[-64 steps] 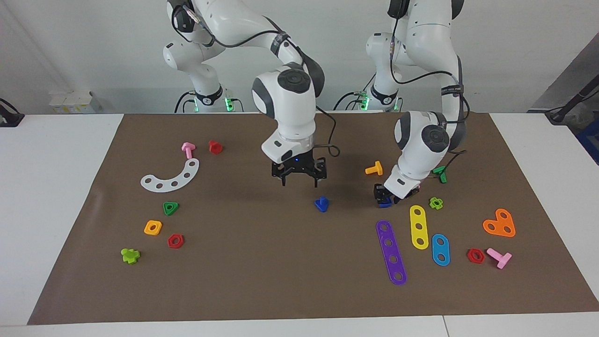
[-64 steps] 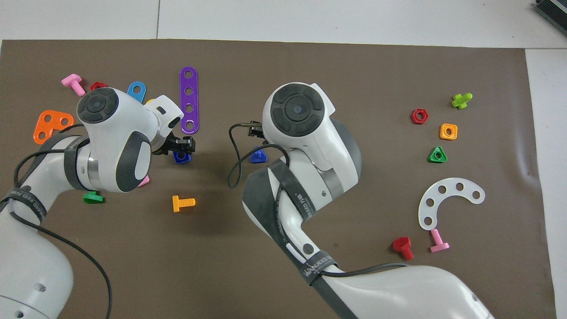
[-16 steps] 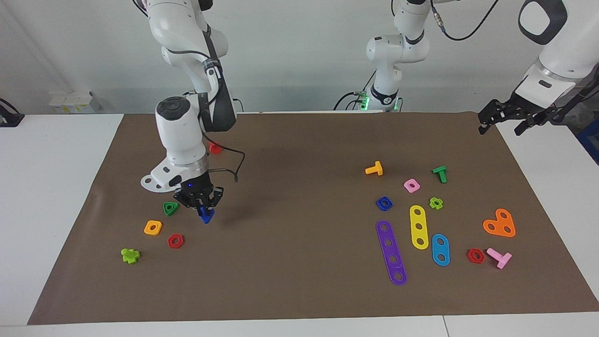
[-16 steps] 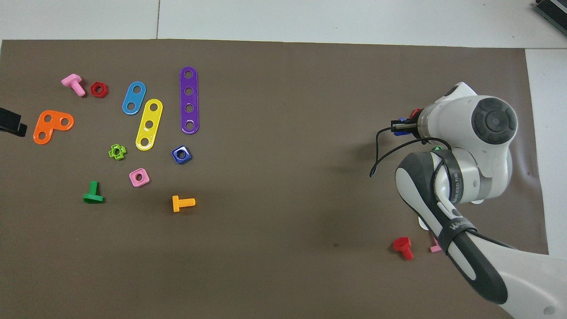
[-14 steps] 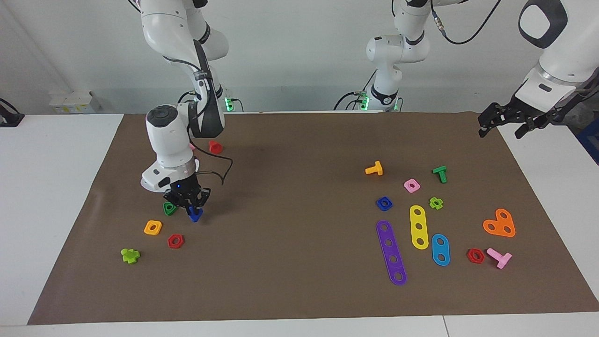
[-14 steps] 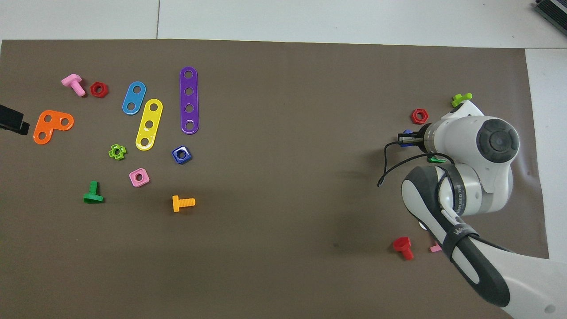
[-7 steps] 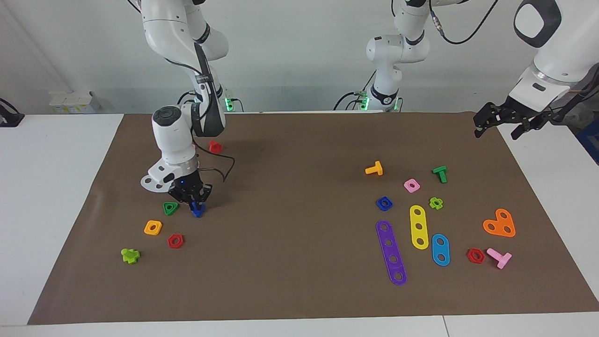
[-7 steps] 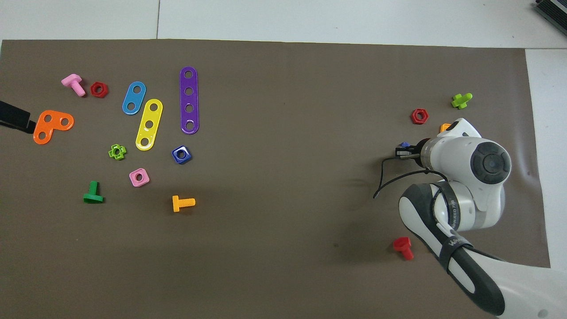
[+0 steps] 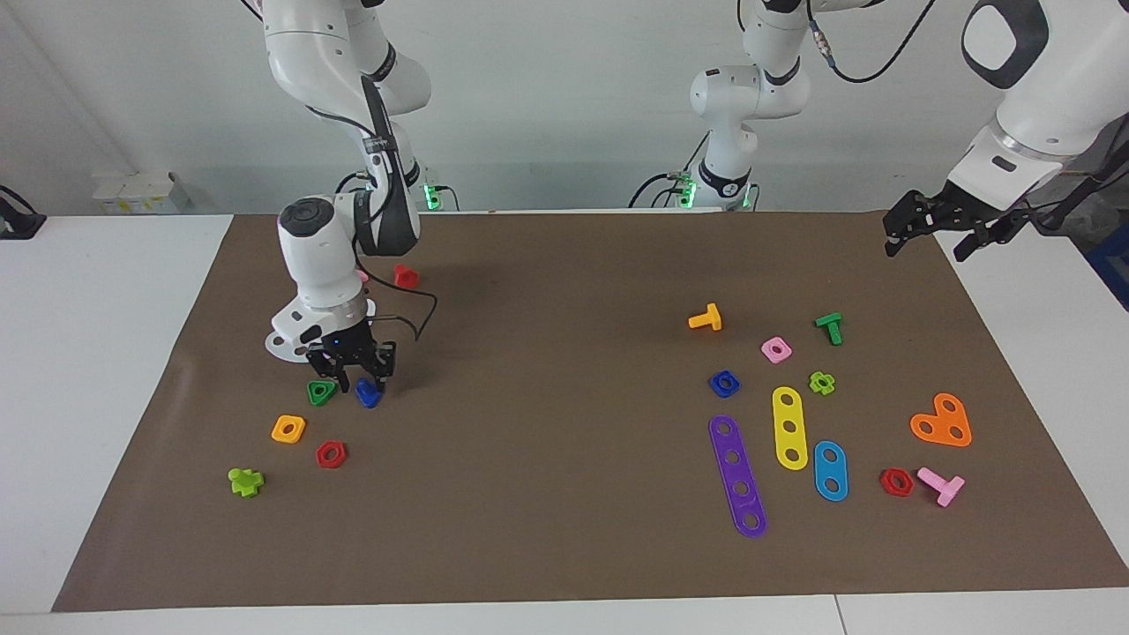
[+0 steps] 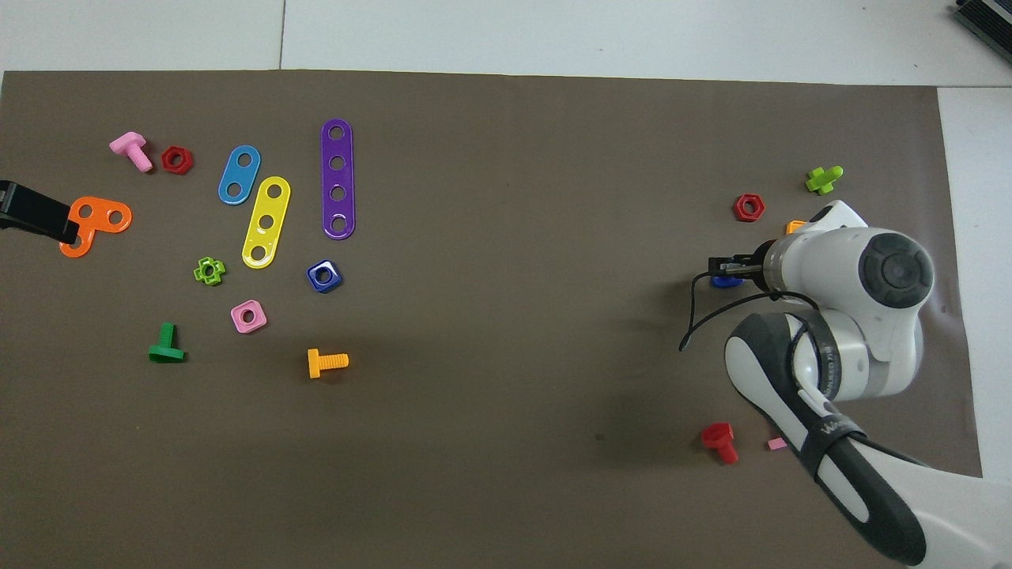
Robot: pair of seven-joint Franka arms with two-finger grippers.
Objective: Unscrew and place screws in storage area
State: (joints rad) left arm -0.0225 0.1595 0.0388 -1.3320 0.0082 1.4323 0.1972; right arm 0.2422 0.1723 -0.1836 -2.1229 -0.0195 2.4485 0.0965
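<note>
My right pincer (image 9: 357,382) hangs low over the storage area (image 9: 256,397), the stretch of brown mat (image 9: 564,547) at my right arm's end of the table. Its fingers stand apart, gripping nothing. The blue bolt (image 9: 369,394) lies on the mat just under the fingertips. I cannot tell whether one tip touches it.

Taking twelve o'clock as straight away from me, the bolt sits at nine o'clock of the green triangle nut (image 9: 321,392), just beside it. The red hexagon nut (image 9: 331,454) is at about one o'clock from the bolt, and the orange square nut (image 9: 288,429) at about two. The white curved strip (image 9: 280,339) shows partly from under my wrist, at about four o'clock. From overhead the bolt (image 10: 721,280) peeks out at my fingertips.

My left pincer (image 9: 926,231) waits wide open in the air over the mat's edge at the left arm's end, holding nothing.

I judge the bolt to be very light and stiff: hard moulded plastic that will not give or break under my fingers. It looks smooth, so it may slip or squirt out of a careless pinch. It is small and stubby, so a nudge could tip or roll it into the green nut.

If I must take it again, I would close on two flat sides of the triangular head, or across the short shank just under the head, coming straight down with narrow fingers to spare its neighbour.
</note>
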